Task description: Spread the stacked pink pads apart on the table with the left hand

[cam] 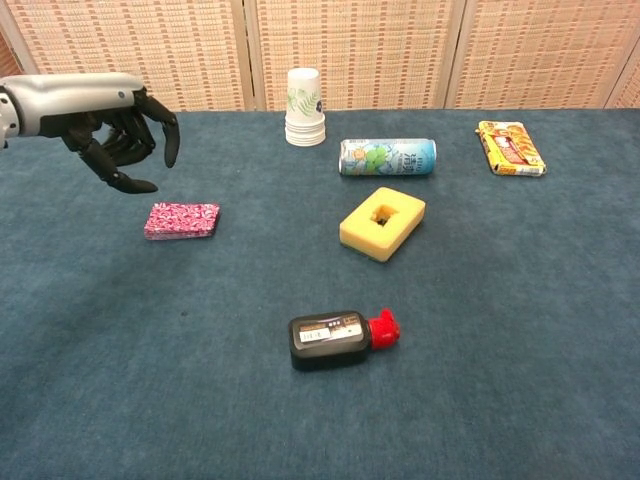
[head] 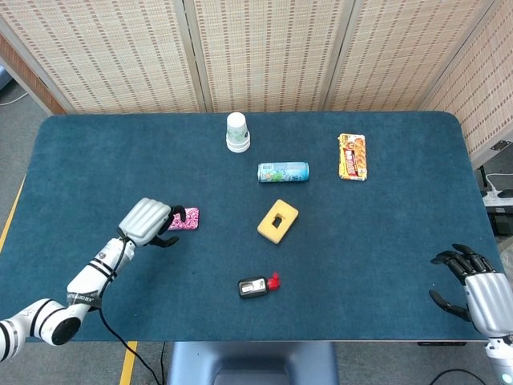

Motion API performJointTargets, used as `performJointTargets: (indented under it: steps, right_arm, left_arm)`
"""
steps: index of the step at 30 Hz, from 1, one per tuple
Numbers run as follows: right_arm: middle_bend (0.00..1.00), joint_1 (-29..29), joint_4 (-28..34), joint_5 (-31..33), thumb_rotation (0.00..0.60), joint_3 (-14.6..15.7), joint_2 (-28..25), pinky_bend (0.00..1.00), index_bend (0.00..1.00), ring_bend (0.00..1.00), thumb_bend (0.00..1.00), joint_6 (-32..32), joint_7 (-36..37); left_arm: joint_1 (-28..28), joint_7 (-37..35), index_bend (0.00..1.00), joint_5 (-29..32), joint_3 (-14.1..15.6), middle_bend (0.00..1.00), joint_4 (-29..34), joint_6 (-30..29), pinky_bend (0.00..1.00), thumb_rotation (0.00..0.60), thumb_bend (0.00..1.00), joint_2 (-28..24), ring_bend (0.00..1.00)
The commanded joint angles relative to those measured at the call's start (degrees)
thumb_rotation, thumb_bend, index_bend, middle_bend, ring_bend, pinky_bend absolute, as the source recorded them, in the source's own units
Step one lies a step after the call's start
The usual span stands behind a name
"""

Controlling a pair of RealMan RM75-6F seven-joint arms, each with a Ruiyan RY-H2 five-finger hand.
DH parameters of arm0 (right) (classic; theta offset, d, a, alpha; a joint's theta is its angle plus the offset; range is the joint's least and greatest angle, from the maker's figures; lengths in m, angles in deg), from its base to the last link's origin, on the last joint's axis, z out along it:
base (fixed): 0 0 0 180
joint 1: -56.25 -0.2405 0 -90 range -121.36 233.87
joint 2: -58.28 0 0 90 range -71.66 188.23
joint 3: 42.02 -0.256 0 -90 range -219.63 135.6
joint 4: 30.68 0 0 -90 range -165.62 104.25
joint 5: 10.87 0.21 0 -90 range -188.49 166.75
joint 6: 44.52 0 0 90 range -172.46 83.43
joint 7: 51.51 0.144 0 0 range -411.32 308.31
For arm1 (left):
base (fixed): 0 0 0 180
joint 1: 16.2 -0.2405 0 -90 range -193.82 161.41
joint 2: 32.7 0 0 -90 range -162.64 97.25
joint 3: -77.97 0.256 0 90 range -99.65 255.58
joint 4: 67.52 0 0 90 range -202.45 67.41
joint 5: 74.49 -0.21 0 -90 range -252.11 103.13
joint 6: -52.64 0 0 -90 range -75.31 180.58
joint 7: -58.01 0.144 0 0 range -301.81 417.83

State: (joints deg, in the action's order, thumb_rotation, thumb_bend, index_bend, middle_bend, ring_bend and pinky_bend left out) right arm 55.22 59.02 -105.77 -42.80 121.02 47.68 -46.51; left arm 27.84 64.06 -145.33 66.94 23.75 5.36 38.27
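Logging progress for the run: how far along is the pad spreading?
Nothing spread yet: the pink pads lie as one neat stack on the table. In hand: the left hand hovers above the stack, fingers curled down, not touching it in the chest view. Left: lower onto the stack and fan the pads apart. The right hand sits idle at the table edge.

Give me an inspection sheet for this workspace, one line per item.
Surface: table, dark blue cloth, flat.
Job's things: pink pads, one neat stack, not spread.
Clutter: paper cups; can on its side; snack pack; yellow block; black bottle with red cap.
Hands: left hand above the pads, fingers curled down, holding nothing; right hand at the near right edge, fingers apart, holding nothing.
Cables: black cable along the left arm.
Surroundings: woven screens behind.
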Motion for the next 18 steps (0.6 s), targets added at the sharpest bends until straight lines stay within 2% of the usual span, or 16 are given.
performJointTargets:
  steps: [1, 5, 9, 13, 18]
  right_arm:
    - [0.33, -0.10, 0.04, -0.02, 0.600, 0.07, -0.15, 0.30, 0.38, 0.18, 0.09, -0.24, 0.11]
    - [0.33, -0.15, 0.10, -0.06, 0.600, 0.14, -0.28, 0.30, 0.38, 0.18, 0.09, -0.35, 0.21]
    - [0.33, -0.13, 0.12, -0.02, 0.600, 0.12, -0.31, 0.30, 0.38, 0.18, 0.09, -0.30, 0.29]
    - [0.33, -0.13, 0.19, 0.03, 0.600, 0.15, -0.45, 0.30, 0.38, 0.18, 0.09, -0.37, 0.49]
    - [0.33, -0.12, 0.18, 0.15, 0.600, 0.05, -0.57, 0.30, 0.39, 0.18, 0.09, -0.28, 0.85]
  left_arm:
    - [1.16, 2.01, 0.57, 2.49, -0.71, 0.77, 0.11, -0.08, 0.70, 0.600, 0.27, 1.48, 0.79]
    - [2.20, 4.83, 0.57, 5.65, -0.72, 0.75, 0.30, 0.26, 0.70, 0.600, 0.27, 2.69, 0.78]
    - [3.67, 8.88, 0.45, 9.69, -0.48, 0.72, 0.93, 0.42, 0.71, 0.600, 0.27, 4.38, 0.77]
    - [4.80, 12.55, 0.38, 11.82, 0.00, 0.71, 1.07, -0.61, 0.71, 0.600, 0.27, 6.24, 0.77]
    - [5.66, 14.32, 0.38, 14.23, 0.15, 0.71, 1.47, -1.18, 0.71, 0.600, 0.27, 7.38, 0.77]
